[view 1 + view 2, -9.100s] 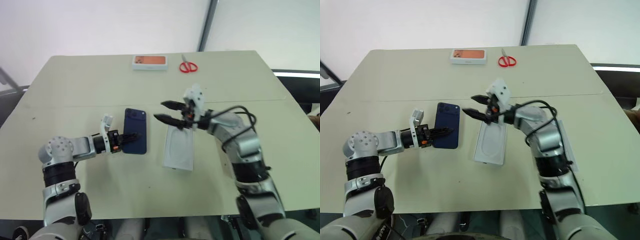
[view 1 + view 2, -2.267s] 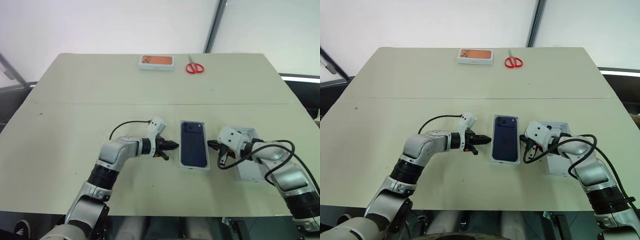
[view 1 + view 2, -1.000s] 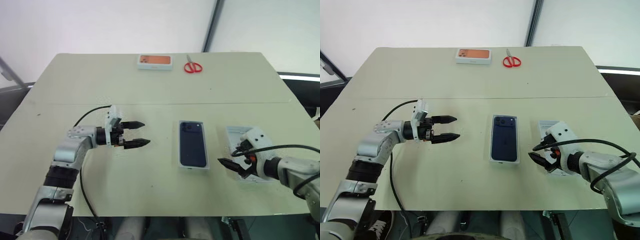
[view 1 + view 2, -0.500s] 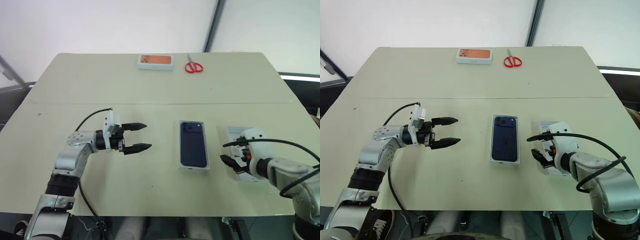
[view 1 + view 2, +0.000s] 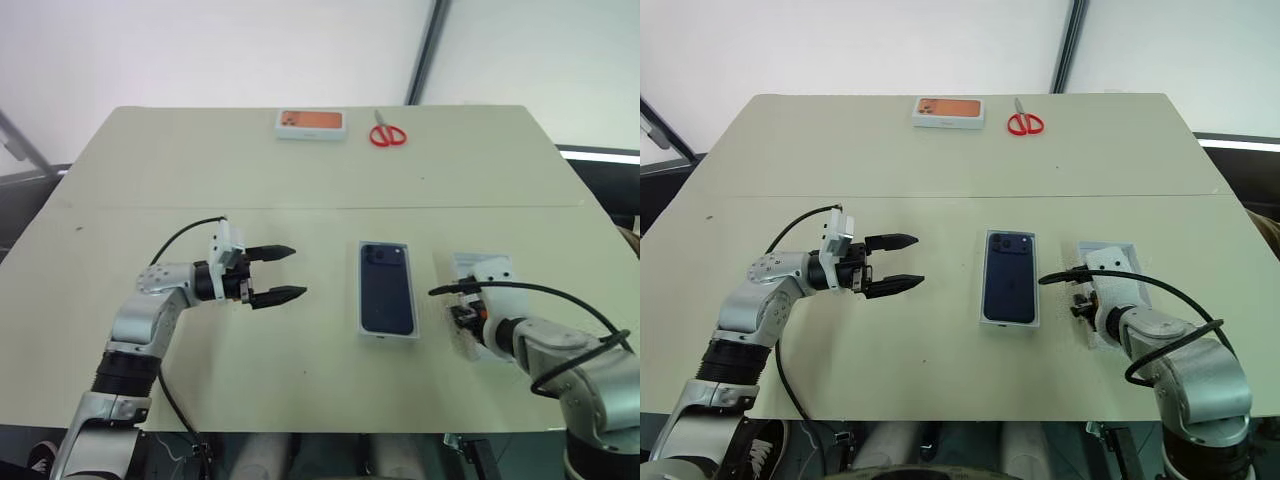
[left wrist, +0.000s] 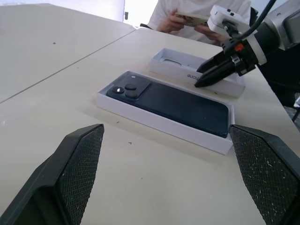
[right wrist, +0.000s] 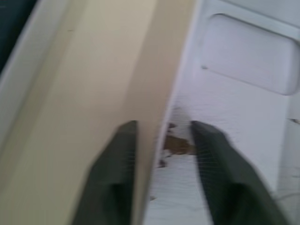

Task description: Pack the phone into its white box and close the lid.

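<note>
The right hand (image 7: pixel 164 140) is closing around the lid (image 5: pixel 1108 262) wall; left hand (image 5: pixel 272 274) spread, scissors (image 5: pixel 388 134) far off.

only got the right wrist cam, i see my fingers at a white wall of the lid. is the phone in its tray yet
Observer: Yes. The phone lies flat in the white box, back and camera cluster facing up, at mid table. The right gripper is closing around the side wall of the lid nearest that box; the lid lies open side up beside it.
Operator: ok and where's the left arm, is it in my way
Observer: No. The left gripper is open and holds nothing. It hovers on the far side of the box from the lid, pointing toward the box and well apart from it.
</note>
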